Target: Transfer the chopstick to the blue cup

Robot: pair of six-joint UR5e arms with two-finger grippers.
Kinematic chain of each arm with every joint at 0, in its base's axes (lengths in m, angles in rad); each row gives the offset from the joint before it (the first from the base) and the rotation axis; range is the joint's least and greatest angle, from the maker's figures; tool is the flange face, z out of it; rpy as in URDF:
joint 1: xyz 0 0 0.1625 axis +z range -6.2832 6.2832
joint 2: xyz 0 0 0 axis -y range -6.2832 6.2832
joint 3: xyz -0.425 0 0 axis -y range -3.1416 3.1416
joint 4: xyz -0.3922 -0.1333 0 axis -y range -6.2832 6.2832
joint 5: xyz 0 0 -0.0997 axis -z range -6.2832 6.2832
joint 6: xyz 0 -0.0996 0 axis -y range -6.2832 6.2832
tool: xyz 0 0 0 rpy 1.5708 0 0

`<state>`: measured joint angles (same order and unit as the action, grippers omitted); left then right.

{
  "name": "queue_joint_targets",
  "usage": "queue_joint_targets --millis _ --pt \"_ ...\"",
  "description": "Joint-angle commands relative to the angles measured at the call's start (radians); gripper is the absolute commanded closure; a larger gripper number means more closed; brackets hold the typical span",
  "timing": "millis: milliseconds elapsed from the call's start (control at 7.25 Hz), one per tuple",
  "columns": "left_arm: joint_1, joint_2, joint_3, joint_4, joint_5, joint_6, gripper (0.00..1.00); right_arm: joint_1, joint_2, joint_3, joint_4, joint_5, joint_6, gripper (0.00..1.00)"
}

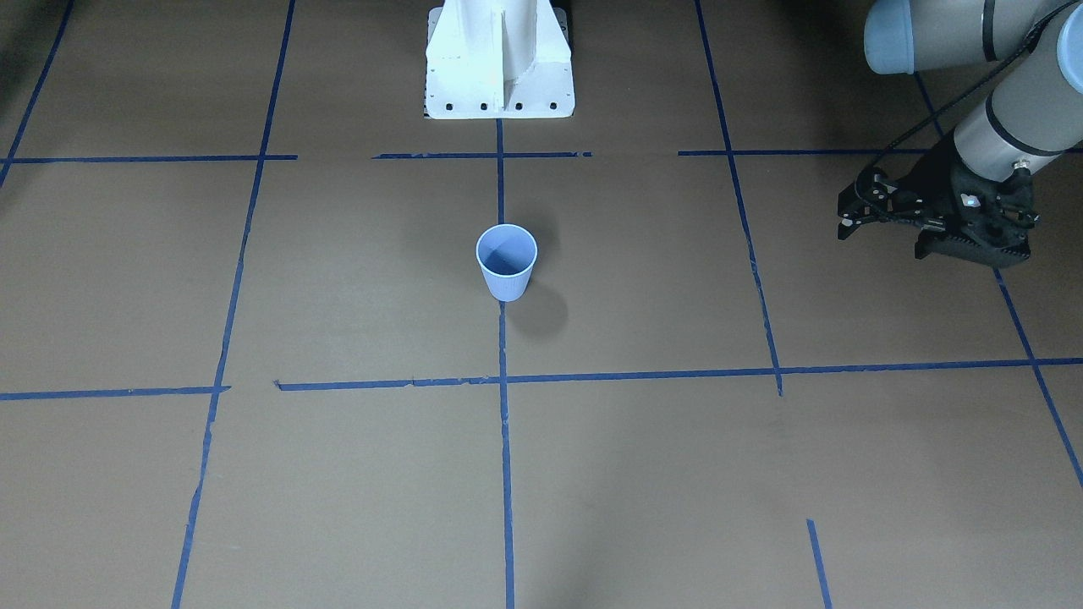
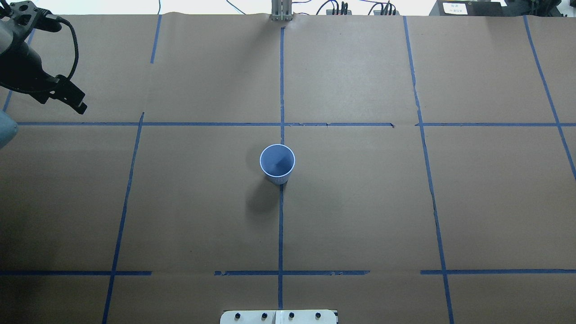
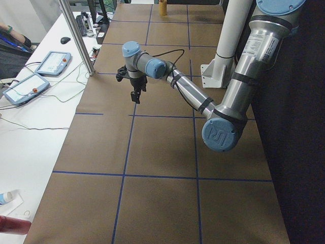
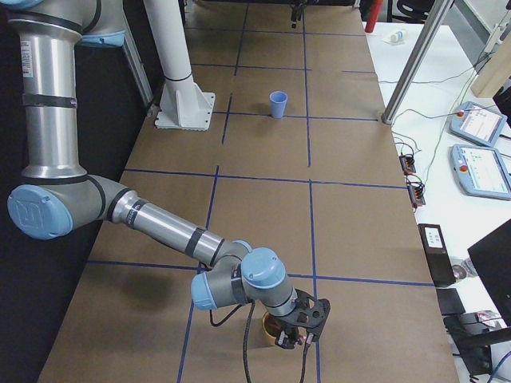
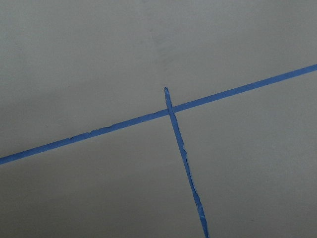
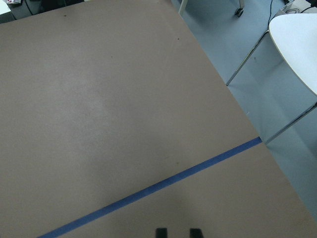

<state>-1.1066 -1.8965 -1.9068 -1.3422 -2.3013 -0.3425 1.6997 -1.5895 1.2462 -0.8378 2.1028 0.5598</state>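
The blue cup (image 2: 277, 163) stands upright at the table's middle on a blue tape line, with nothing seen inside it; it also shows as the blue cup (image 1: 506, 262) and, far off, the blue cup (image 4: 278, 104). The chopstick is not visible in any view. My left gripper (image 2: 80, 106) hangs above the table's far-left area, far from the cup; its fingers overlap, so I cannot tell its state. My right gripper (image 4: 297, 339) hovers at the table's right end. In the wrist view the right gripper (image 6: 179, 232) shows two fingertips apart, with nothing between them.
A small orange-brown cup (image 4: 270, 329) stands just beside the right gripper, near the table's end. The table edge (image 6: 233, 106) drops to the floor there. The white robot base (image 1: 499, 59) stands behind the blue cup. Benches with pendants (image 4: 479, 152) flank the table.
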Motion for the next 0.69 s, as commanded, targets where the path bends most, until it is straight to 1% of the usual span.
queue_joint_targets --millis 0,138,276,414,552 --pt "0.001 -0.001 0.000 0.000 -0.001 -0.004 0.00 0.001 0.017 0.060 -0.010 0.006 -0.001 1.00" --pt "0.001 -0.001 0.002 0.000 -0.001 -0.004 0.00 0.012 0.008 0.108 -0.017 0.012 -0.014 1.00" --pt "0.001 -0.001 0.003 0.000 -0.001 -0.004 0.00 0.044 0.006 0.124 -0.018 0.034 -0.027 1.00" --pt "0.001 -0.001 0.003 0.000 -0.001 -0.004 0.00 0.082 0.003 0.124 -0.018 0.070 -0.135 1.00" --pt "0.002 -0.001 0.009 0.000 -0.001 -0.004 0.00 0.134 0.006 0.127 -0.061 0.106 -0.250 1.00"
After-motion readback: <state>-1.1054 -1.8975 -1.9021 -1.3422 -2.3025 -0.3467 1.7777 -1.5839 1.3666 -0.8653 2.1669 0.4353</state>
